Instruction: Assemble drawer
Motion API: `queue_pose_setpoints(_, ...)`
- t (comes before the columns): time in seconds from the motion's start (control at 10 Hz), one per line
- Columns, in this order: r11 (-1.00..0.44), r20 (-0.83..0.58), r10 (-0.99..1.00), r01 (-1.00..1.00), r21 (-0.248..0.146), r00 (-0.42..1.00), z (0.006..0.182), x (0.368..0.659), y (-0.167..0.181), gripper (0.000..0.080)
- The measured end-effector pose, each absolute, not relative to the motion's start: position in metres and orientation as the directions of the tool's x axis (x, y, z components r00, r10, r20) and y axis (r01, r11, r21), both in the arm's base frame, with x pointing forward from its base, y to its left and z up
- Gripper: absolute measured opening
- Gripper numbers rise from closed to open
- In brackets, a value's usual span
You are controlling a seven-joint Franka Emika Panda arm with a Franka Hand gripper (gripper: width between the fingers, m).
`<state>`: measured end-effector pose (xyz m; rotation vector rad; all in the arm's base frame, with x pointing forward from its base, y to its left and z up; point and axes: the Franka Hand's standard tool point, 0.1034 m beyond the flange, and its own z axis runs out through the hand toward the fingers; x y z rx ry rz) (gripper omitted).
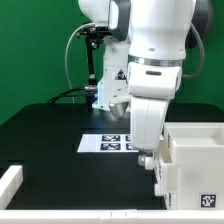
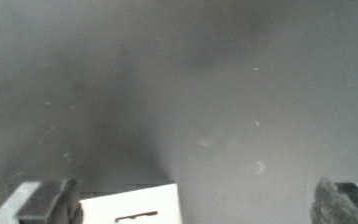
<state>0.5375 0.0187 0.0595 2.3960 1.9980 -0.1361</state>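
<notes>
The large white drawer casing point(image 1: 196, 158) stands on the black table at the exterior view's right, with a small black-and-white tag point(image 1: 209, 200) on its front. My gripper point(image 1: 156, 172) hangs low over the table, right beside the casing's left wall. In the wrist view my gripper point(image 2: 194, 208) is open, with its fingers point(image 2: 34, 203) far apart. The corner of a white piece with a black mark point(image 2: 131, 204) lies between them, close to one finger and not gripped. I cannot tell which part it is. No tray boxes show.
The marker board point(image 1: 106, 142) lies flat on the table behind my gripper. A long thin white bar point(image 1: 10, 186) lies at the exterior view's lower left. A green wall stands behind the arm.
</notes>
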Motion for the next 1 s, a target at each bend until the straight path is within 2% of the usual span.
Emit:
queue_pose_setpoints(0.5, -0.212, -0.078, 0.975, 0.977, -0.027, 0.209, 0.066, 0.541, 0.039, 0.0649)
queue_pose_setpoints(1.0, -0.215, -0.084, 0.974, 0.976, -0.040, 0.211, 0.059, 0.537, 0.024, 0.0649)
